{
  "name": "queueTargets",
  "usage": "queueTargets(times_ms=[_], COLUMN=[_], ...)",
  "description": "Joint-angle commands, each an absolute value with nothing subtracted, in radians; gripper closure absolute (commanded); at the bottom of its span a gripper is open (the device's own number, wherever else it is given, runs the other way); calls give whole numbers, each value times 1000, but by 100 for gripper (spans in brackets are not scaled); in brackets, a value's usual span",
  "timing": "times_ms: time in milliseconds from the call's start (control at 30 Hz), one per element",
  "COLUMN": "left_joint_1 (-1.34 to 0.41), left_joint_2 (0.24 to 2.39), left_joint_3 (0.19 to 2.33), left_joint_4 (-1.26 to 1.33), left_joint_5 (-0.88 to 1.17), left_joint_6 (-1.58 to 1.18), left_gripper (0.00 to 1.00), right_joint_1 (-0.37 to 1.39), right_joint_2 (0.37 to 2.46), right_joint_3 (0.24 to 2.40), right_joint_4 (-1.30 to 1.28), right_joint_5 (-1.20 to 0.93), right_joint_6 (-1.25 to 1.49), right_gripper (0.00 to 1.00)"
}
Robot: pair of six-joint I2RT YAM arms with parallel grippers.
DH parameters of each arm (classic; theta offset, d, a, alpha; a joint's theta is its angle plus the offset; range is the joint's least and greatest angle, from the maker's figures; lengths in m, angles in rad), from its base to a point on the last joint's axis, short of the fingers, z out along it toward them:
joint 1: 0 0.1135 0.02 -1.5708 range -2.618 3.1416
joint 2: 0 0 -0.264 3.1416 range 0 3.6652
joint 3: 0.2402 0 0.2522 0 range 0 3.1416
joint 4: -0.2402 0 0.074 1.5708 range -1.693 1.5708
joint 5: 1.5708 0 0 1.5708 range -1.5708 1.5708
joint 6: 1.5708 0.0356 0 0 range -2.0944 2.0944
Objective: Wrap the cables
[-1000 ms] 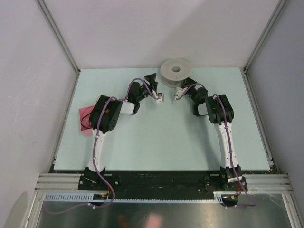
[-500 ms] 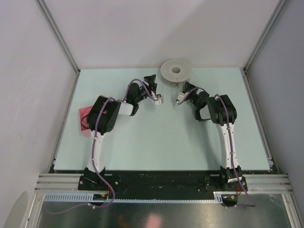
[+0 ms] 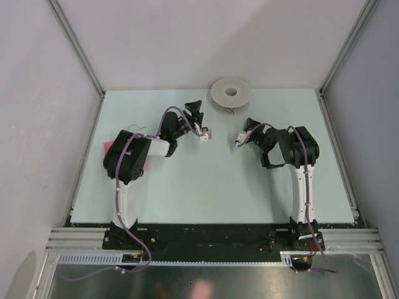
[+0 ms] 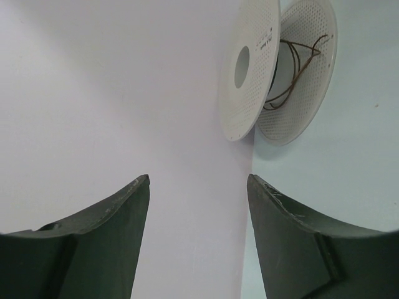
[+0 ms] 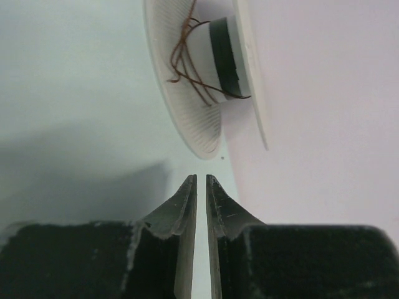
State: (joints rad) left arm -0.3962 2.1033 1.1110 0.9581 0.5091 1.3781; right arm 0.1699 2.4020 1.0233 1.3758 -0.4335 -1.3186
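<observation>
The cables are thin dark brown strands curling loosely round the core of a pale grey spool (image 3: 231, 93) at the back centre of the table. The left wrist view shows the cables (image 4: 293, 68) between the spool's flanges (image 4: 252, 68). In the right wrist view the cables (image 5: 187, 68) loop off the spool (image 5: 187, 118) over a dark wound band. My left gripper (image 3: 198, 119) (image 4: 198, 177) is open and empty, short of the spool on its left. My right gripper (image 3: 241, 136) (image 5: 201, 177) is shut to a thin slit with nothing seen in it, in front of the spool.
A pink sheet (image 3: 110, 148) lies at the table's left, mostly hidden behind my left arm. White walls close in the back and both sides, and the spool stands close to the back wall. An aluminium rail (image 3: 212, 240) runs along the near edge.
The right gripper has drawn back from the spool toward the near side. The right one, close beside the spool a second ago, now sits clear of it. The left arm's elbow has swung left.
</observation>
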Motion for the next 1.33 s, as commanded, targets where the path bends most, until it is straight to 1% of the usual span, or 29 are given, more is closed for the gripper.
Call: queueTargets(times_ms=[0,133,233,267,333,367,433,500,633,733,800,933,1067,1167,1300], left_joint_1=[-414,-439,-458,-461,-464,-465,-466,-464,-456,-418,-390,-285,-170,-139,-135], left_joint_2=[1947,1769,1600,1542,1441,1399,1325,1266,1195,1213,1222,1209,1207,1200,1163], left_joint_3=[1035,927,866,862,881,912,982,1049,1186,1299,1325,1297,1244,1222,1207], left_joint_4=[1040,984,832,763,599,488,283,94,-293,-572,-680,-773,-770,-739,-715], left_joint_5=[522,489,444,424,380,354,297,258,228,269,264,333,352,303,264], left_joint_6=[1312,1248,1168,1131,1037,981,853,727,516,359,264,128,50,51,93], left_gripper=[31,30,27,24,8,5,2,1,1,0,1,1,1,1,1], right_joint_1=[184,205,224,231,243,251,264,272,295,304,297,217,93,47,38], right_joint_2=[2275,2104,1950,1890,1764,1696,1539,1388,1097,953,895,834,817,814,795], right_joint_3=[903,803,730,710,676,666,659,659,690,758,790,814,815,815,815], right_joint_4=[1593,1590,1561,1535,1446,1382,1210,1020,579,232,60,-203,-337,-367,-368], right_joint_5=[-449,-408,-362,-346,-313,-290,-247,-221,-179,-117,-53,22,-37,-66,-94], right_joint_6=[-1279,-1204,-1135,-1119,-1084,-1061,-1006,-945,-786,-630,-517,-324,-193,-165,-171], right_gripper=[85,84,84,84,83,83,81,78,66,57,52,38,25,21,17])
